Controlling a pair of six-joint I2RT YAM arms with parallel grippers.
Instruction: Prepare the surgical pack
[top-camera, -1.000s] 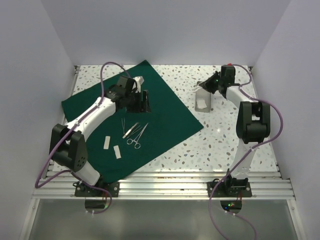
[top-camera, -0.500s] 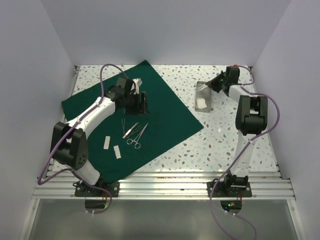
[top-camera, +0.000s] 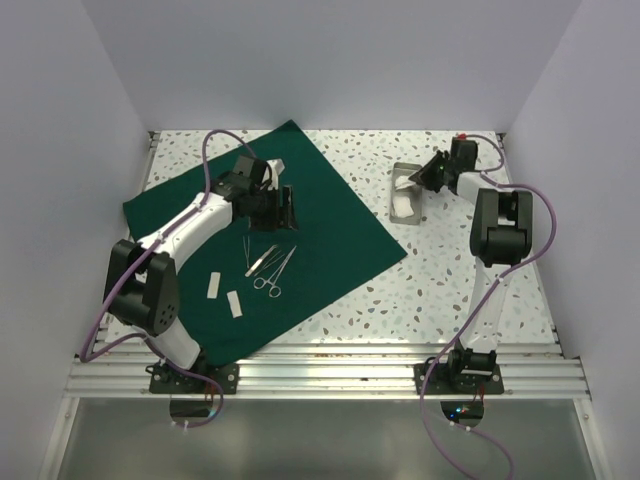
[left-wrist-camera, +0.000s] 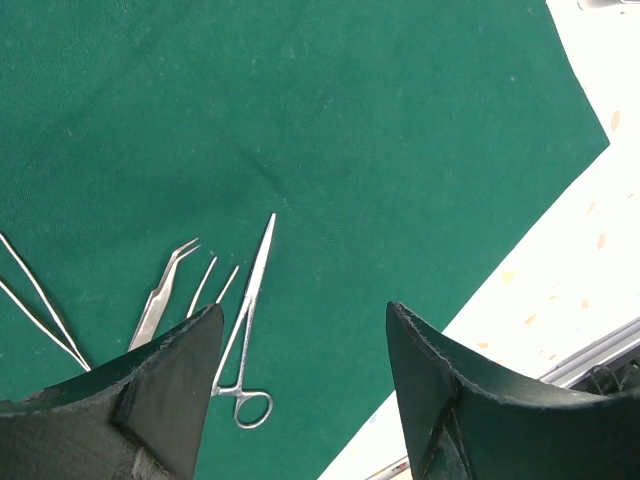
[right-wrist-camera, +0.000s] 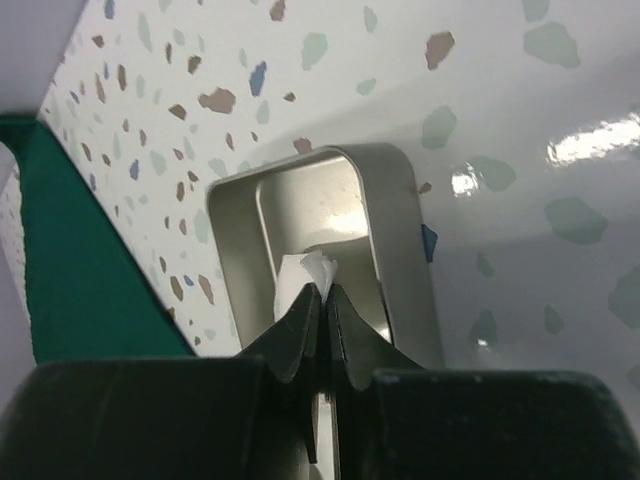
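Looks early. Green cloth (top-camera: 330, 230) spread flat, steel instruments (top-camera: 268, 265) and two white pads (top-camera: 224, 295) loose on it, nothing folded. Metal tray (right-wrist-camera: 398, 240) apart on the table (top-camera: 440, 270) (off the cloth). Right gripper (right-wrist-camera: 322, 290) pinched on a third pad (right-wrist-camera: 305, 270) over the tray; left gripper (left-wrist-camera: 303, 312) gaping wide above the cloth. Leaves gathering and wrapping to do.

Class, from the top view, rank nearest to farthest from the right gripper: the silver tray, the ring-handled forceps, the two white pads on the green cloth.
1. Silver tray, right of the green cloth, beside the right gripper, which pinches a gauze piece.
2. Ring-handled forceps, middle of the green cloth.
3. Two white pads, cloth's near-left; too close to rank against each other.
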